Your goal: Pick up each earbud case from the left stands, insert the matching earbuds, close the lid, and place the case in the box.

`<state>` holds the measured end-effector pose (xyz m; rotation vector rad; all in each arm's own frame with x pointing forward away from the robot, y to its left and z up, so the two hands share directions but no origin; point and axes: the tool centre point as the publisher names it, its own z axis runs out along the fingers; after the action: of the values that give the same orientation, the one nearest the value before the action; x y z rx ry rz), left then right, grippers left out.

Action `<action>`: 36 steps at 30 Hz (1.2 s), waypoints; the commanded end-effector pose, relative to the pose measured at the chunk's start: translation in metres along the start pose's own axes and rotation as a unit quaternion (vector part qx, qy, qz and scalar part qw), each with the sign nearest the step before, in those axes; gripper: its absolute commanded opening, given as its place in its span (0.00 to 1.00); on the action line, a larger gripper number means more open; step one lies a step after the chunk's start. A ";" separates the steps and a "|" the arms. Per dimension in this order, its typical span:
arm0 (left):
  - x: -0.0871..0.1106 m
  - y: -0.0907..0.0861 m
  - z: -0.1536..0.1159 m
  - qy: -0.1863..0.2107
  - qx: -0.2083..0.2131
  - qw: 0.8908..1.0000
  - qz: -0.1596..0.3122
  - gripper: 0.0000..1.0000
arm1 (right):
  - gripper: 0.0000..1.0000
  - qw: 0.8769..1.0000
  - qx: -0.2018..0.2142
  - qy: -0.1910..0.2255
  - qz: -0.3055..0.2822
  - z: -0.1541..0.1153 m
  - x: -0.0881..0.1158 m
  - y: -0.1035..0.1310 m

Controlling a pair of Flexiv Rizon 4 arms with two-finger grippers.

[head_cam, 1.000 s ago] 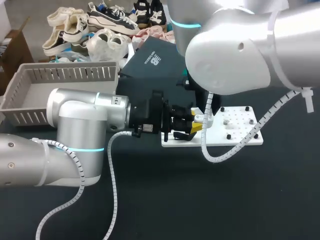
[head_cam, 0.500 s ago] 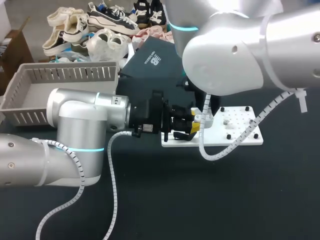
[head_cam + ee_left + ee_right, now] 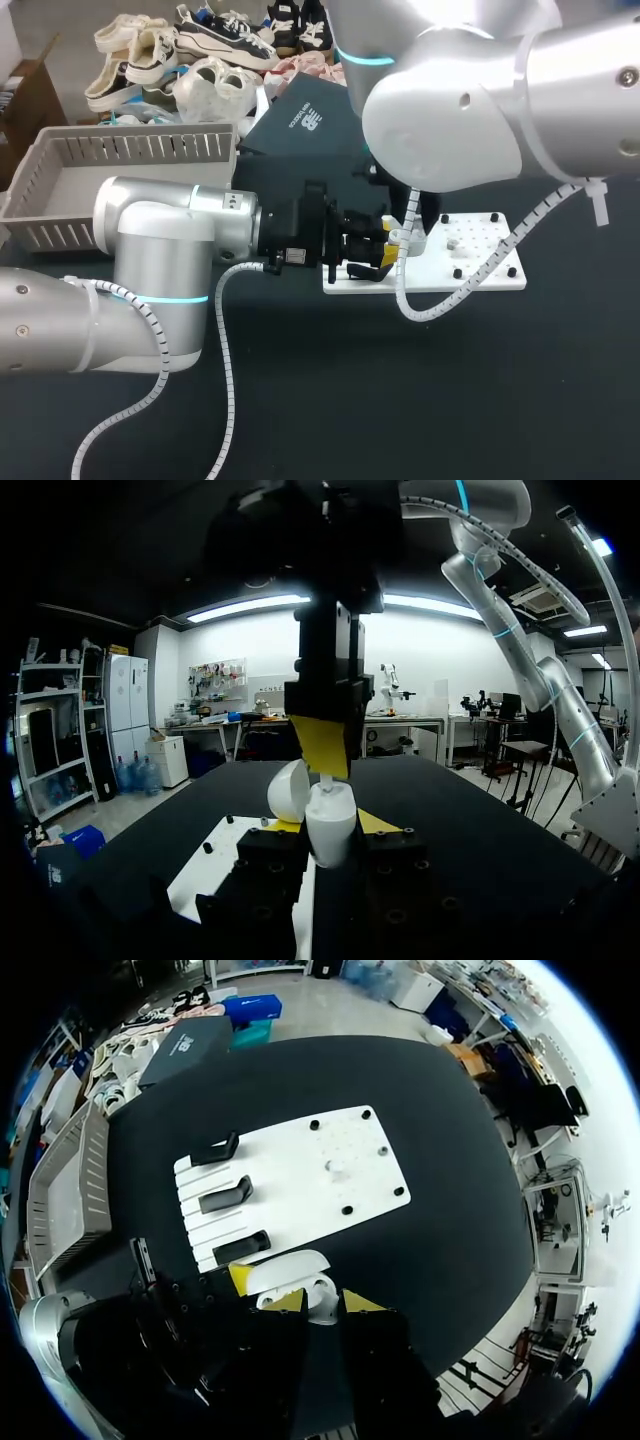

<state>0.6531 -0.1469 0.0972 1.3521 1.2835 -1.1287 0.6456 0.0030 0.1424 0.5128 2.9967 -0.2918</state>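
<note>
Left end effector (image 3: 331, 823) clamped on the white case (image 3: 330, 838), lid (image 3: 288, 790) open, at the white board's (image 3: 300, 1170) edge; right end effector (image 3: 325, 1302) directly over it, grip unreadable; an off-centre push down could tilt the case or jam at its rim.

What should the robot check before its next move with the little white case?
1. Case gripped from both sides by the left gripper fingers: ok.
2. Lid open: ok.
3. Right gripper right above the case's opening: ok.
4. Earbud held in the right gripper: cannot tell; only a small white bit shows just above the case.
5. Earbud already seated in the case: cannot tell.
6. Box on the table, open on top: ok.
</note>
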 end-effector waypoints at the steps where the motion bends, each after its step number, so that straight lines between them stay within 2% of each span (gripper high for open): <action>1: 0.001 0.000 0.001 -0.001 -0.002 1.000 0.001 0.00 | 0.00 1.000 0.001 0.000 0.002 0.002 -0.001 0.001; 20: 0.001 0.000 0.001 -0.001 -0.002 1.000 0.001 0.00 | 0.00 1.000 0.006 -0.001 0.009 0.008 -0.003 0.003; 21: 0.001 0.000 0.001 -0.001 -0.002 1.000 0.001 0.00 | 0.05 1.000 0.006 -0.001 0.009 0.008 -0.003 0.003; 27: 0.001 0.000 0.001 -0.001 -0.002 1.000 0.001 0.00 | 0.22 1.000 0.005 0.001 0.008 0.008 -0.002 0.003; 36: 0.001 0.000 0.001 -0.001 -0.002 1.000 0.001 0.00 | 0.29 1.000 0.002 0.002 0.007 0.007 -0.001 0.003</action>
<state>0.6532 -0.1468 0.0971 1.3520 1.2838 -1.1283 0.6483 0.0045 0.1343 0.5349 2.9958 -0.2980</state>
